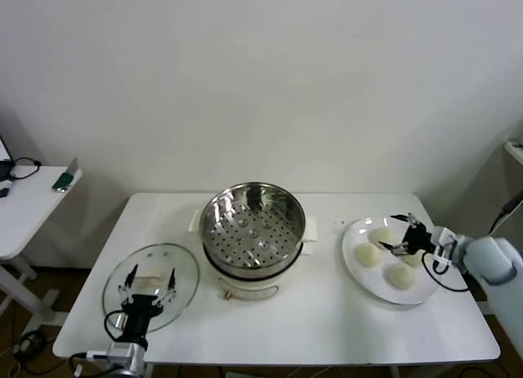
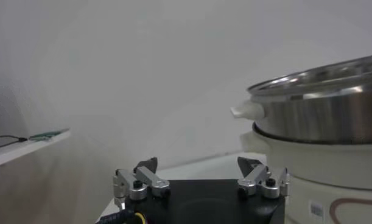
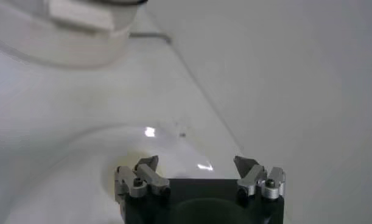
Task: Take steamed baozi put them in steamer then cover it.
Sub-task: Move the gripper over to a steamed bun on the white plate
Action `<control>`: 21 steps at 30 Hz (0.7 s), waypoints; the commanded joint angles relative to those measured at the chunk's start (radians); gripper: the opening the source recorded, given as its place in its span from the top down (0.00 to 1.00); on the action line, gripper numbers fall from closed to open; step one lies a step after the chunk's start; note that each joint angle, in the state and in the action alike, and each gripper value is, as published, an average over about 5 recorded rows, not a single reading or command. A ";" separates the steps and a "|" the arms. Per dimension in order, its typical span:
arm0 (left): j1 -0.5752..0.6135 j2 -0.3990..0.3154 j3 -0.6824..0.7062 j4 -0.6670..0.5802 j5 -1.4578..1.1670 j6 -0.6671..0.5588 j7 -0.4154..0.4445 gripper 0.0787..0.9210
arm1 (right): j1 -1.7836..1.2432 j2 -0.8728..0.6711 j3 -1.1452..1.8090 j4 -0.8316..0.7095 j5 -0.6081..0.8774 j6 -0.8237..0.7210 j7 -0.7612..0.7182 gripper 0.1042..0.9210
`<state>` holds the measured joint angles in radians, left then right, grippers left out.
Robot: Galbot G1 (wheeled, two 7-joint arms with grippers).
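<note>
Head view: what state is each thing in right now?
steamer: uncovered, empty.
glass lid: off, flat on the table, left of the steamer.
steamed baozi: all four on the white plate.
right gripper: open, over the plate.
left gripper: open, over the lid.

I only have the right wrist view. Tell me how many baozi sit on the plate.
Observer: Head view shows four steamed baozi on the white plate.
Operator: Report the steamer's contents.
Observer: The steamer is uncovered and its perforated basket holds nothing.
Operator: Locate the lid.
Observer: The glass lid lies flat on the table left of the steamer, the open left gripper over it.
Operator: Place my gripper.
Observer: The right gripper, open, hovers above the plate's baozi.
</note>
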<state>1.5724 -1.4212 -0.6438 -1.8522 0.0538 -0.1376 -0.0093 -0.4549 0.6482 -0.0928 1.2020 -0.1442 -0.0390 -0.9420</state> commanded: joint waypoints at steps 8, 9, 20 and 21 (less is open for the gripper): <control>-0.010 0.002 -0.011 0.022 0.000 0.009 -0.006 0.12 | 0.683 0.159 -0.794 -0.494 -0.113 0.059 -0.251 0.12; -0.012 0.002 -0.012 0.023 -0.001 0.010 -0.006 0.12 | 0.680 0.180 -0.794 -0.514 -0.112 0.058 -0.249 0.12; -0.023 0.013 -0.030 0.029 -0.003 0.020 -0.006 0.12 | 0.569 0.304 -0.717 -0.591 -0.116 0.039 -0.211 0.12; -0.023 0.014 -0.030 0.029 -0.004 0.021 -0.006 0.12 | 0.562 0.311 -0.710 -0.596 -0.117 0.039 -0.209 0.12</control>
<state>1.5491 -1.4078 -0.6736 -1.8247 0.0505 -0.1172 -0.0144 0.0666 0.8673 -0.7324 0.7179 -0.2453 -0.0028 -1.1251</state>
